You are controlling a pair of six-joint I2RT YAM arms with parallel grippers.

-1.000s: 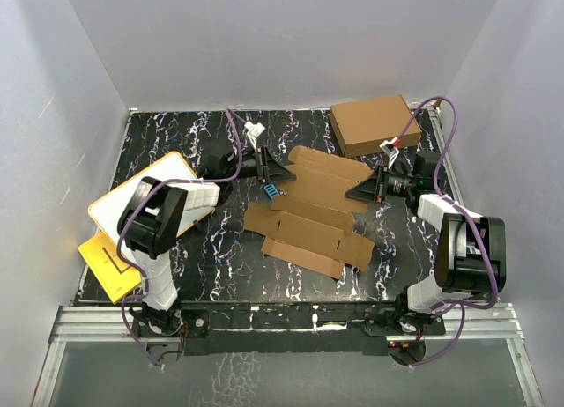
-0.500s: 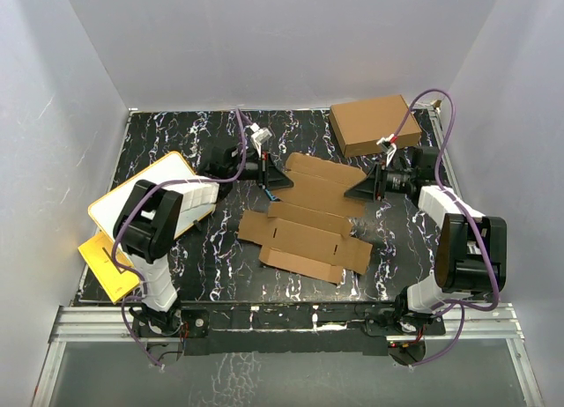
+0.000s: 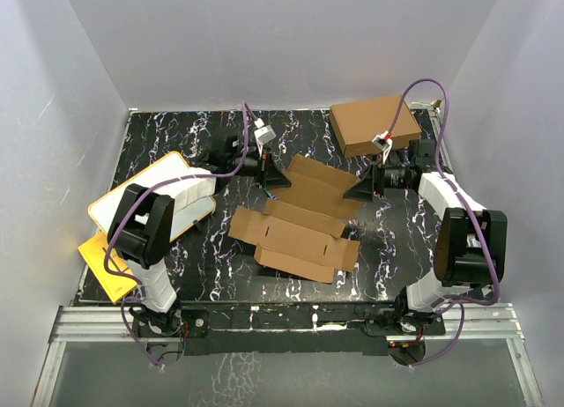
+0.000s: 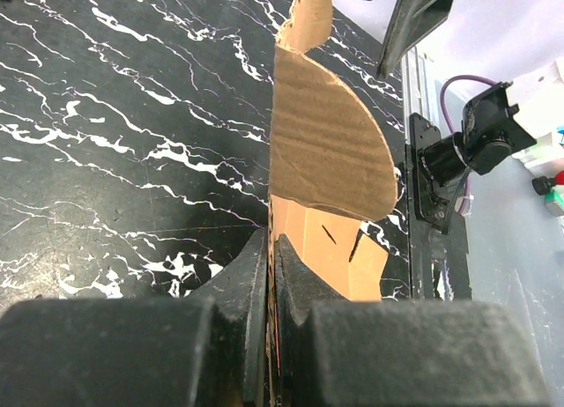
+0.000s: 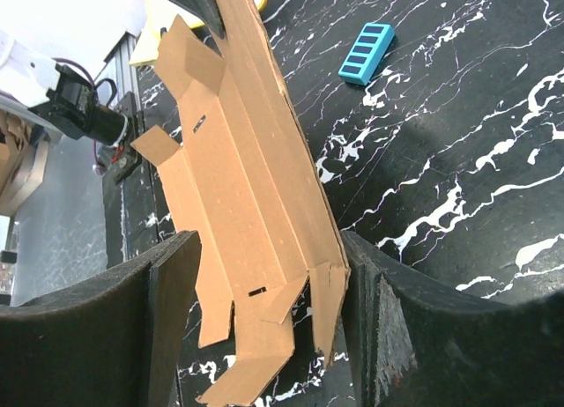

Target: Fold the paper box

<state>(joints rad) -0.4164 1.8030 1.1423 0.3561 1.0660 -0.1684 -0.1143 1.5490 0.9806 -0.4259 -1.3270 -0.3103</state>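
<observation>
text check, all three views | nothing readable right now | no lettering, label, brand, number or sign legible on anything on the bench

Black bench (image 3: 397, 240) with white marble veins, carrying cardboard and a few flat things.

The paper box (image 3: 295, 235), a flat brown die-cut sheet, rests on the middle of the bench with its near part, while its far part is lifted off the surface. A closed brown box (image 3: 374, 123) stands at the far right corner. On the left side lies a white board with a yellow rim (image 3: 163, 176), and a yellow sheet (image 3: 101, 262) lies just beside it at the near left corner. A small blue block (image 5: 366, 53) lies near the sheet.
</observation>
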